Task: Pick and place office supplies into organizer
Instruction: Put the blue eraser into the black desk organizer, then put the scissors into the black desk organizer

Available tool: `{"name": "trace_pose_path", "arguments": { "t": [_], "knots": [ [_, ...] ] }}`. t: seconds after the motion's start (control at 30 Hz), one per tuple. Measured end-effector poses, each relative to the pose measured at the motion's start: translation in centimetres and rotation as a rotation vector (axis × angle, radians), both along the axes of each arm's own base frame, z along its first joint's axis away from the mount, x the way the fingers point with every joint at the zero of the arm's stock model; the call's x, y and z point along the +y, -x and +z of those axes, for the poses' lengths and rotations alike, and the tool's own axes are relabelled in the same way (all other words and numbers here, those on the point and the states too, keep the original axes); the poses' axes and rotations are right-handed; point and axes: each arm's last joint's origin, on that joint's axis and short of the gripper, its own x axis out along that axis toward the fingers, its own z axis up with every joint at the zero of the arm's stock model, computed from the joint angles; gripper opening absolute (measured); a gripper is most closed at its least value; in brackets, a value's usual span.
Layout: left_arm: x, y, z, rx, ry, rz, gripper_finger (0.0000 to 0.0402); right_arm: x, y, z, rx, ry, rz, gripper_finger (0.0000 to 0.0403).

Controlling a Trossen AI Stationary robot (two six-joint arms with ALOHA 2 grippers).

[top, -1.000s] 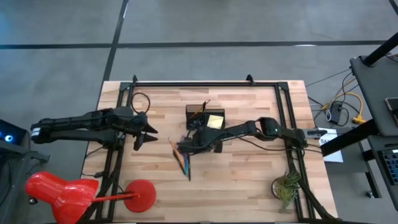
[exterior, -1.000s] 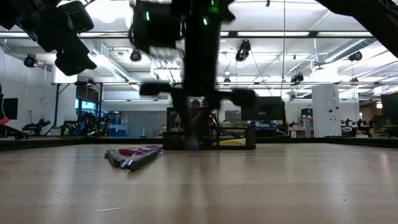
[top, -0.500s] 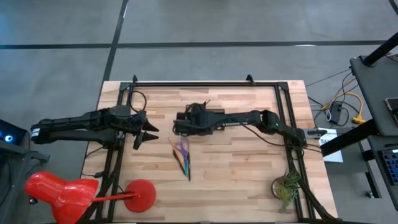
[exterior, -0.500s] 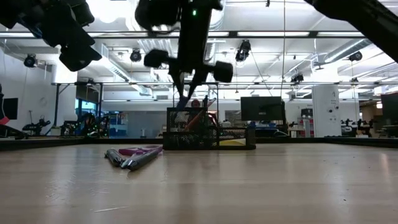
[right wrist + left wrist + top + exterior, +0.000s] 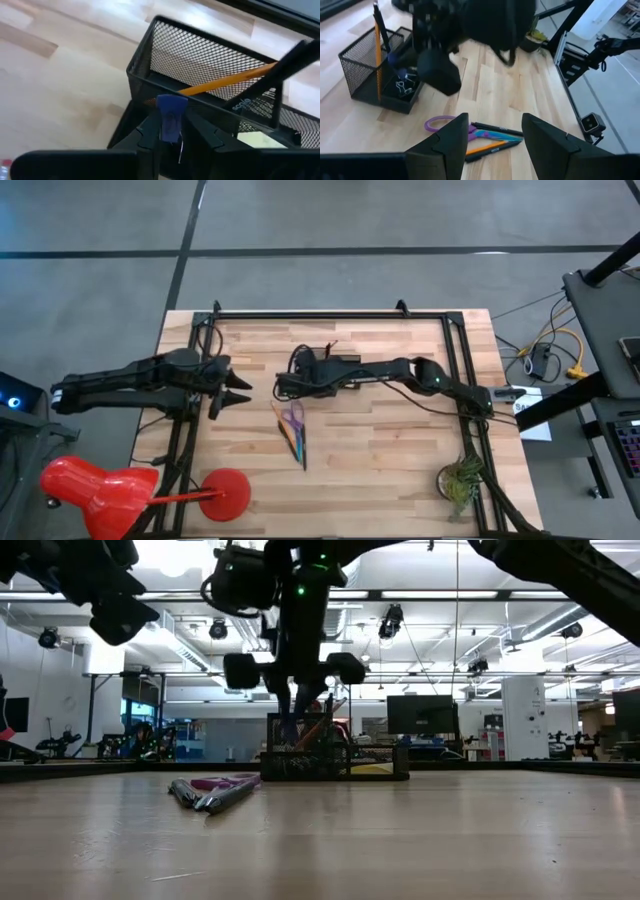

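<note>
The black mesh organizer (image 5: 210, 65) stands at the table's middle far part. An orange pencil (image 5: 225, 80) and a dark pen (image 5: 280, 70) lean in its tall section. My right gripper (image 5: 170, 135) hovers over the low compartment, by that section's near rim, shut on a blue binder clip; in the high view it (image 5: 283, 385) hides most of the box. Purple scissors, an orange pencil and dark pens lie together (image 5: 293, 428) on the wood, nearer than the organizer. My left gripper (image 5: 492, 120) waits open above the table's left part, touching nothing. My right gripper pinches the blue binder clip between its two fingers; only a short blue end (image 5: 171, 107) shows above the fingers. The fingers slant down from the table's right side. The binder clip is lifted clear of the table, at the tall section's rim (image 5: 290, 725).
Small clips (image 5: 402, 87) lie in the organizer's low compartment, beside a yellow pad (image 5: 255, 140). Black frame rails (image 5: 330, 313) run along the table's edges. A red lamp-like thing (image 5: 100, 485) sits at the near left corner, a small plant (image 5: 460, 480) at the near right.
My right gripper has risen from the heap of supplies and gone toward the far edge and a little left, to the organizer, rolling its wrist on the way and keeping shut on the blue binder clip. The heap has stayed where it was.
</note>
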Motion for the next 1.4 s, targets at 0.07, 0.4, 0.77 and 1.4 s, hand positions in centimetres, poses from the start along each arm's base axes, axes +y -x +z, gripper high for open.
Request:
{"name": "trace_pose_path", "arguments": {
  "t": [0.07,0.4,0.77,1.4],
  "knots": [
    [0.0,0.1,0.0,-0.006,-0.003,0.001,0.017,0.0,0.0,-0.1,0.013,0.0,0.013,0.0058],
    [0.0,0.2,-0.1,-0.007,-0.006,0.008,0.017,1.1,0.1,-0.6,0.09,0.017,0.104,0.0057],
    [0.0,0.2,-0.1,-0.001,0.042,0.027,0.017,5.4,-0.1,-0.7,0.131,-0.195,0.358,0.0071],
    [-0.2,0.6,0.0,0.006,0.307,0.087,0.017,4.1,-1.9,-2.4,-0.153,-0.508,0.133,0.0201]
  ]
}}
